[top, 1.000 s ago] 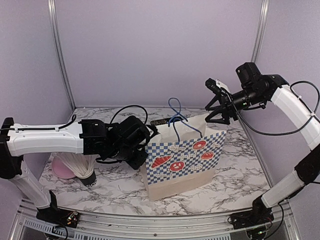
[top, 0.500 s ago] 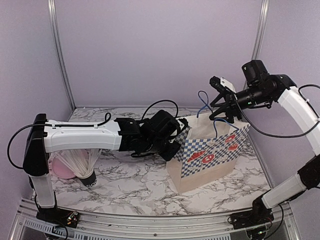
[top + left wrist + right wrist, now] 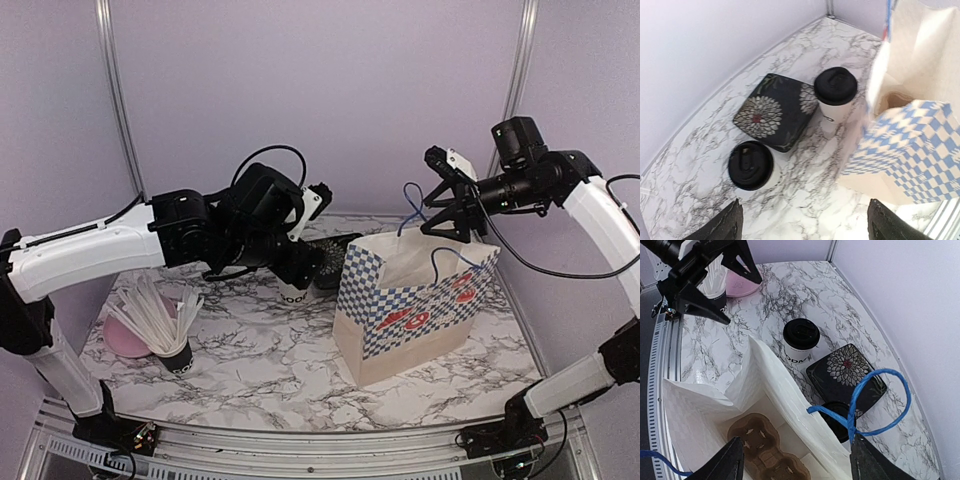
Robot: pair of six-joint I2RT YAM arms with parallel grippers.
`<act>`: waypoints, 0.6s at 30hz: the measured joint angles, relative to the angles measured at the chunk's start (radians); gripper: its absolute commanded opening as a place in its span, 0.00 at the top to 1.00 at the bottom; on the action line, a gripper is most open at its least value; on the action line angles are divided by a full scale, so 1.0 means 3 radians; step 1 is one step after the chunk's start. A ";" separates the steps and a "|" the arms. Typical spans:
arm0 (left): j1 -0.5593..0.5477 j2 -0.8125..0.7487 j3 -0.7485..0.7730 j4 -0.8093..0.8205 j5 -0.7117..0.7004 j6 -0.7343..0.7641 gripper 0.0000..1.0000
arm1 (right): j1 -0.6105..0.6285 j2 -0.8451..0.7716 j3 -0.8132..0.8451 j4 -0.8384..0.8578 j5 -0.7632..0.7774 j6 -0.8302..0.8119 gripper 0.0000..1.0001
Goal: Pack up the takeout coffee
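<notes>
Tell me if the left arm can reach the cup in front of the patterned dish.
Probably yes: the left gripper hangs open above that cup, nothing over it, with dish and bag off to the side.

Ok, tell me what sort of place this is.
Most likely a robot test booth staged as a café counter, not a real shop: plain lilac walls framed by metal posts enclose a marble-look table, where two lidded cups and a checkered paper bag sit.
</notes>
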 measured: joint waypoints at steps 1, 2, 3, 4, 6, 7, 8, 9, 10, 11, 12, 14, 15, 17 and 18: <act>0.0071 -0.0014 0.0027 -0.0045 -0.0027 -0.0013 0.09 | 0.0000 0.0001 -0.0001 0.0006 -0.0008 0.0004 0.30; 0.0154 -0.0005 0.0057 -0.0084 -0.0050 -0.0028 0.08 | 0.0000 0.0004 -0.0001 0.0014 -0.0017 0.0010 0.30; 0.0243 0.0024 0.0086 -0.0126 -0.0069 -0.0041 0.08 | 0.0000 0.0005 -0.0001 0.0023 -0.0024 0.0013 0.30; 0.0329 0.0069 0.0106 -0.0159 -0.0090 -0.0051 0.07 | 0.0000 0.0006 -0.0001 0.0033 -0.0037 0.0014 0.30; 0.0468 0.0184 0.0150 -0.0224 -0.0121 -0.0052 0.07 | 0.0000 0.0006 -0.0001 0.0037 -0.0048 0.0015 0.30; 0.0529 0.0259 0.0193 -0.0263 -0.0122 -0.0048 0.06 | 0.0000 0.0006 -0.0001 0.0039 -0.0051 0.0015 0.30; 0.0585 0.0364 0.0251 -0.0290 -0.0121 -0.0047 0.06 | 0.0000 0.0006 -0.0003 0.0043 -0.0056 0.0015 0.29; 0.0626 0.0470 0.0310 -0.0314 -0.0121 -0.0047 0.06 | 0.0000 0.0006 -0.0004 0.0047 -0.0058 0.0015 0.30; 0.0647 0.0546 0.0356 -0.0342 -0.0120 -0.0047 0.06 | 0.0000 0.0006 -0.0005 0.0048 -0.0060 0.0015 0.30; 0.0675 0.0655 0.0422 -0.0374 -0.0114 -0.0047 0.06 | 0.0000 0.0006 -0.0008 0.0052 -0.0060 0.0015 0.30; 0.0702 0.0730 0.0472 -0.0393 -0.0098 -0.0047 0.06 | 0.0000 0.0006 -0.0013 0.0058 -0.0061 0.0015 0.29; 0.0757 0.0865 0.0563 -0.0430 -0.0017 -0.0046 0.06 | 0.0000 0.0001 -0.0041 0.0060 -0.0064 0.0017 0.29; 0.0783 0.0919 0.0610 -0.0449 0.0038 -0.0047 0.06 | 0.0000 0.0000 -0.0058 0.0060 -0.0064 0.0017 0.29; 0.0834 0.1027 0.0726 -0.0496 0.0127 -0.0047 0.06 | 0.0000 -0.0001 -0.0089 0.0061 -0.0064 0.0015 0.29; 0.0860 0.1091 0.0797 -0.0519 0.0172 -0.0046 0.06 | 0.0000 -0.0001 -0.0099 0.0060 -0.0064 0.0015 0.29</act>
